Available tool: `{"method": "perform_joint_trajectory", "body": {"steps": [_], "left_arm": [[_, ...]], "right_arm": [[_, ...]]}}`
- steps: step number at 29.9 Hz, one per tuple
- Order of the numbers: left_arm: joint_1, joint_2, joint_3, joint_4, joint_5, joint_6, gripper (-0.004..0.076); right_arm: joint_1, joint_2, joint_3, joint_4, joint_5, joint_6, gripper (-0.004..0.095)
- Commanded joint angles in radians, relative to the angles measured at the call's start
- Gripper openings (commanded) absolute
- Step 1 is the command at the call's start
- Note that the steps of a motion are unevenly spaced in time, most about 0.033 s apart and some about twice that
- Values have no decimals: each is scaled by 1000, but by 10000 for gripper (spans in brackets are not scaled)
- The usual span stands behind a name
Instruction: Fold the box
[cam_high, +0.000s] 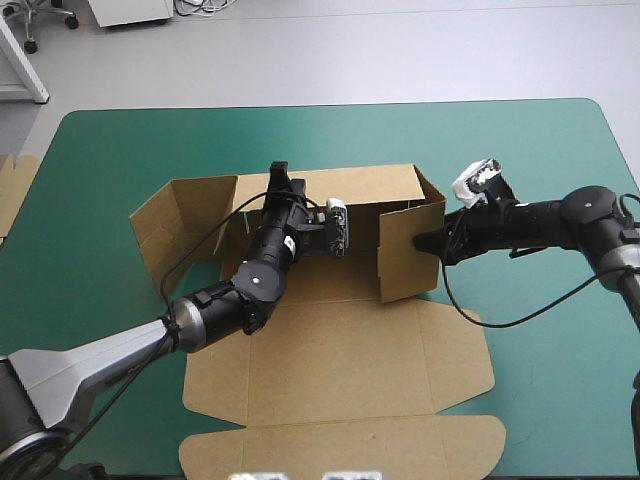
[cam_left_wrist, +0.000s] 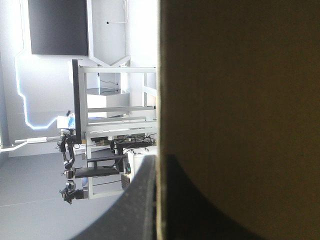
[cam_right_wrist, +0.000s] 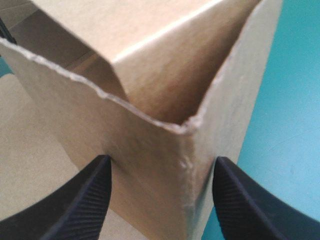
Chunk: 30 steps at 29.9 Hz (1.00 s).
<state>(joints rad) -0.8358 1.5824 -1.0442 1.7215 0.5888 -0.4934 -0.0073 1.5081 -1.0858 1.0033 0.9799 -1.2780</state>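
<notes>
The brown box (cam_high: 340, 370) lies in the middle of the teal-green table, its lid panel flat toward the front edge. Its back wall (cam_high: 370, 185) stands raised, and a right side wall (cam_high: 405, 255) is folded up against it. My left gripper (cam_high: 278, 180) sits at the top edge of the back wall. In the left wrist view it (cam_left_wrist: 160, 159) is shut on the box (cam_left_wrist: 240, 100), one black finger on each side of the board's edge. My right gripper (cam_high: 428, 243) is at the outer right corner. In its own view it (cam_right_wrist: 160, 160) stands open, straddling that corner (cam_right_wrist: 150, 60).
The box's left side flap (cam_high: 175, 220) leans outward, half raised. An edge of more brown board (cam_high: 15, 185) shows at the table's left edge. Bare teal-green cover (cam_high: 560, 380) stretches to the right of the box and along the far edge.
</notes>
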Motion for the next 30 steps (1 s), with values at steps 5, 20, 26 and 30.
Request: {"method": "perform_joint_trajectory", "body": {"steps": [5, 20, 26, 30], "left_arm": [[-2, -40, -43, 46, 47, -10, -10], [-2, -40, -43, 46, 16, -5, -10], [-2, -40, -43, 46, 16, -5, -10], [-2, -40, -43, 46, 16, -5, -10]], "right_arm": [[62, -29, -23, -42, -65, 101, 563], [110, -29, -23, 11, -243, 65, 564], [110, -27, -23, 75, -295, -10, 563], [110, -23, -23, 103, -328, -54, 563]]}}
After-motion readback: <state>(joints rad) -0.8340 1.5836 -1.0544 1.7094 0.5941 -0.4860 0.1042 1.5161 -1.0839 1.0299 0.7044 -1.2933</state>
